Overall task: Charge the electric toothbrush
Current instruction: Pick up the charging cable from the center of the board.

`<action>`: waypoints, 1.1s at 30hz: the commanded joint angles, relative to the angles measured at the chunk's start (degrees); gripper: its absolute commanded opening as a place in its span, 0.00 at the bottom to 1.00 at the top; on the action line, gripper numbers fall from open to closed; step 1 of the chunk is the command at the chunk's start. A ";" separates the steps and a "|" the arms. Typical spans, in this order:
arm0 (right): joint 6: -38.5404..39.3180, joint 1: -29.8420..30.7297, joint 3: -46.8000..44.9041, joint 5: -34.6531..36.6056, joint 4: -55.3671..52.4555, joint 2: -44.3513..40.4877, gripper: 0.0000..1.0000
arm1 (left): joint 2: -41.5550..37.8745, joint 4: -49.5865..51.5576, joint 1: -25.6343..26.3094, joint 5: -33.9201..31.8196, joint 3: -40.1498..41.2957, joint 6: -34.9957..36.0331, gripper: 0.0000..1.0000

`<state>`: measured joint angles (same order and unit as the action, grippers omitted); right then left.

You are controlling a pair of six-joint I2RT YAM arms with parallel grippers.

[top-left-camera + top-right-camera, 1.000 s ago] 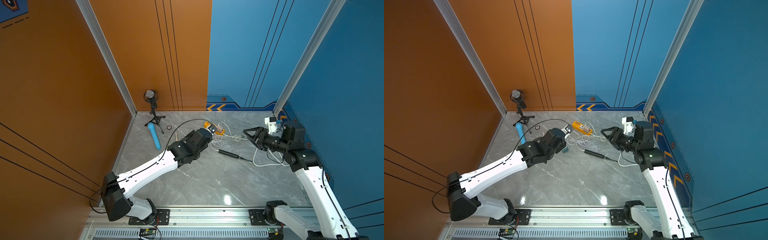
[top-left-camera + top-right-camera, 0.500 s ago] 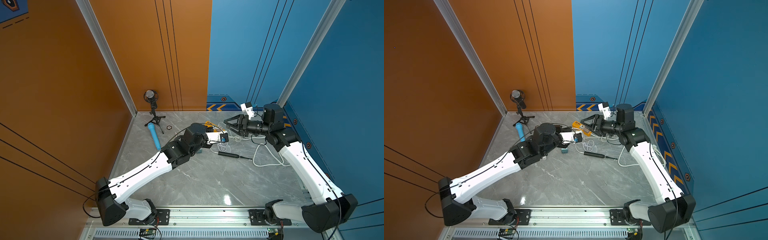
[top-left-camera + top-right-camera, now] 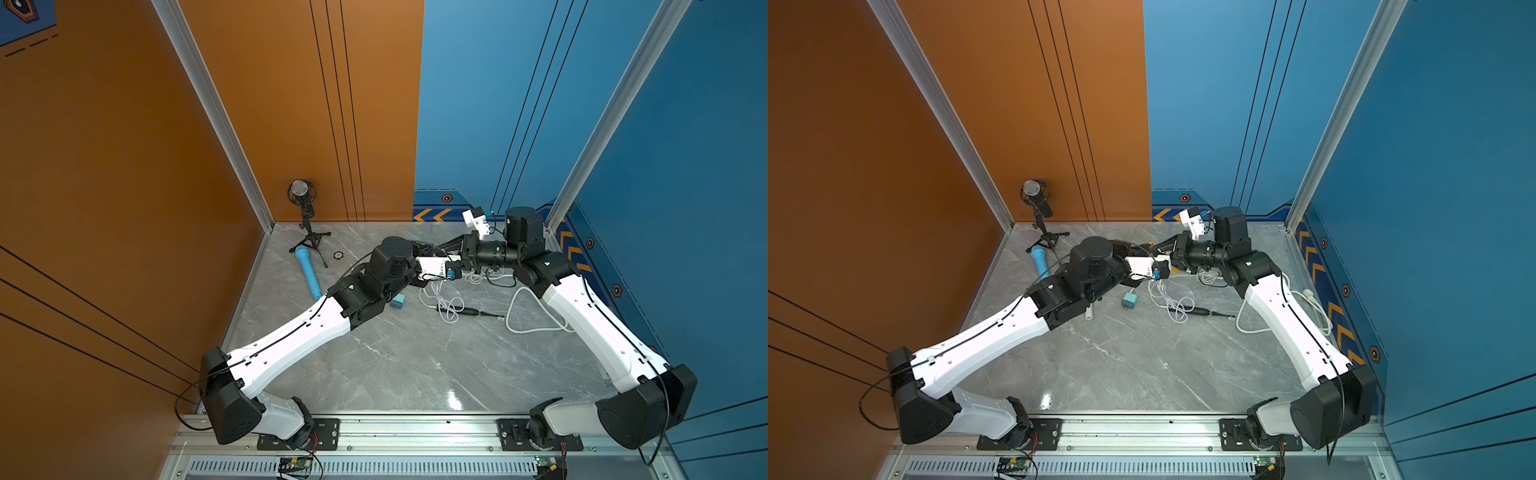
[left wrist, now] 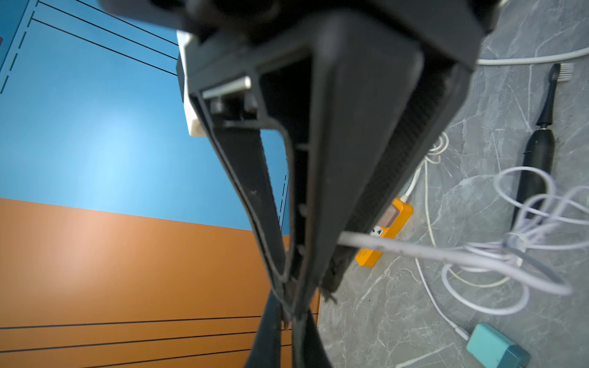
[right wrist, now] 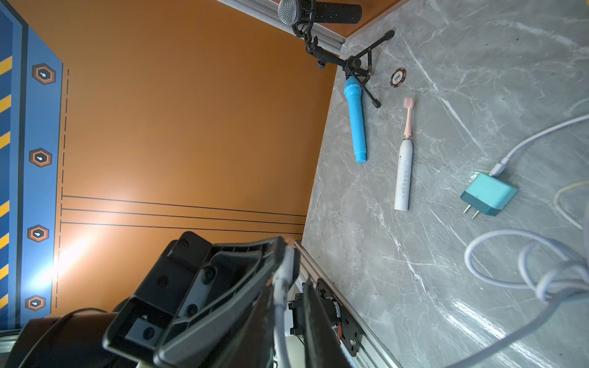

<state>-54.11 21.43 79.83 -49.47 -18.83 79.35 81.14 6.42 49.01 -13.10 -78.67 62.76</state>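
The white toothbrush (image 5: 403, 178) lies flat just left of the teal charger (image 3: 397, 302); the left arm crosses above it, so a top view shows only its butt end (image 3: 1089, 312); the charger rests on its side on the grey table (image 3: 415, 374), prongs bare; right of the charger the black toothbrush (image 3: 467, 311) lies flat, with loops of the white cable (image 3: 442, 301) draped over its handle; a thicker white cord (image 3: 528, 316) curls farther right; beyond the charger the two arms meet tip to tip above the table; the left gripper (image 4: 294, 296) is clamped tight on the cable; the right gripper (image 5: 288, 286) has its jaws narrow on either side of the same cable, and whether they pinch it I cannot tell; the cable's end is hidden between the fingers; the orange power strip (image 4: 392, 223) sits under them, largely covered in both top views; far left of the charger lie a blue microphone (image 3: 308, 272) and a poker chip (image 3: 338, 254); a stand microphone (image 3: 302, 195) fills the back corner.
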 commanded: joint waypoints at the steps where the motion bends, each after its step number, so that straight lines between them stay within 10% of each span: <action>1: -1.97 0.50 -0.33 1.15 1.92 -0.12 0.19 | 0.19 -2.43 -0.43 3.27 -1.85 -0.29 0.00; 6: -9.05 -1.79 -3.21 2.45 6.99 -1.19 0.32 | -0.48 -2.39 -0.36 3.90 -1.52 -1.06 0.00; 19: -13.55 -0.73 -4.10 1.36 12.06 -1.37 0.11 | 0.79 -2.36 -0.15 4.99 -2.89 0.83 0.00; 26: -12.56 -0.65 -4.31 0.87 9.30 -1.47 0.25 | 3.69 -2.37 -1.48 3.57 -5.31 0.99 0.00; 33: -12.47 -0.86 -5.13 1.61 8.55 -2.54 0.07 | 4.06 -2.37 -2.06 4.67 -5.53 0.50 0.00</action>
<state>-67.35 19.57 75.42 -45.60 -8.12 78.94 84.49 7.25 47.94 -9.56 -81.89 63.83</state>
